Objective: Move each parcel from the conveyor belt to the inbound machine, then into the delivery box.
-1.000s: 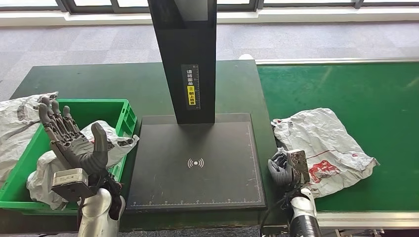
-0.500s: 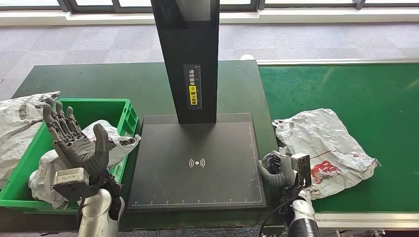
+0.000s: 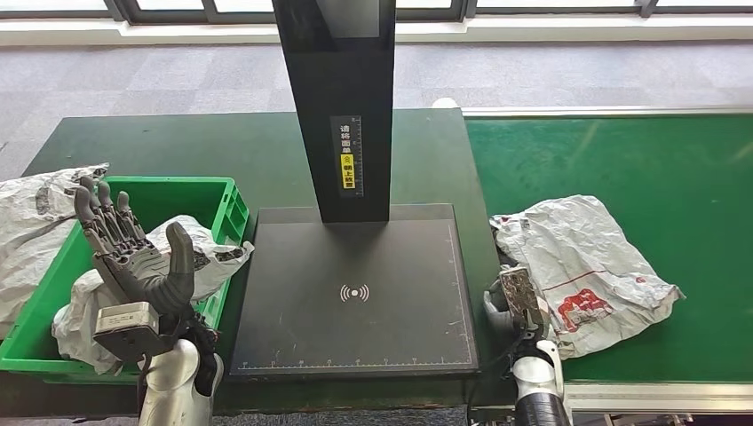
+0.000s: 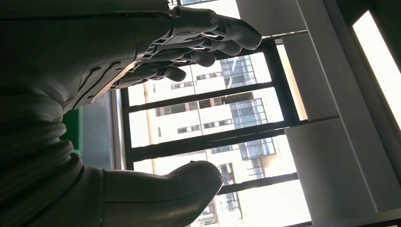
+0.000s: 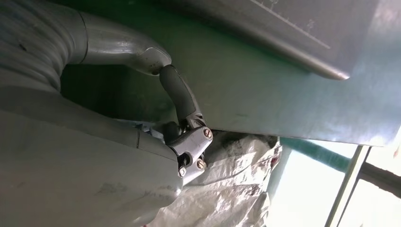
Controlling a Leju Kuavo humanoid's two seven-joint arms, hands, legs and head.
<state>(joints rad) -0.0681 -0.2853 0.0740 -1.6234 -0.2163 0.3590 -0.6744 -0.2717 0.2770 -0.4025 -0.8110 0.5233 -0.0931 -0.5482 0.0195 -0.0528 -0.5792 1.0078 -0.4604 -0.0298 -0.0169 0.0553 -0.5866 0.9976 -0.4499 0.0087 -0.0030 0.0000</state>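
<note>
Fingers (image 3: 107, 222) of the left hand (image 3: 133, 262) stand spread and upright at the lower left of the head view, holding nothing, much as they did half a second ago; I see only a slight drift toward the frame's left edge. On the right hand (image 3: 511, 302), at the lower middle-right, I cannot tell from the head view whether the fingers are closed. Half a second ago it sat slightly nearer the machine's corner with its dark fingers showing; now it has rolled over nearly in place, against the parcel's near edge. In the right wrist view a thumb (image 5: 182, 101) curves over the green table to meet a fingertip, though I cannot confirm a grip.

That parcel (image 3: 582, 266) is a wrinkled white plastic bag with red print near its lower edge, lying flat on the green conveyor belt (image 3: 639, 160) at centre right, unmoved. Left of it sits the inbound machine (image 3: 355, 293), a dark flat platform with a tall black post. Further left, the green delivery box (image 3: 213, 200) holds another white parcel (image 3: 209, 253), and a third bag (image 3: 31, 235) lies at the far left edge.
</note>
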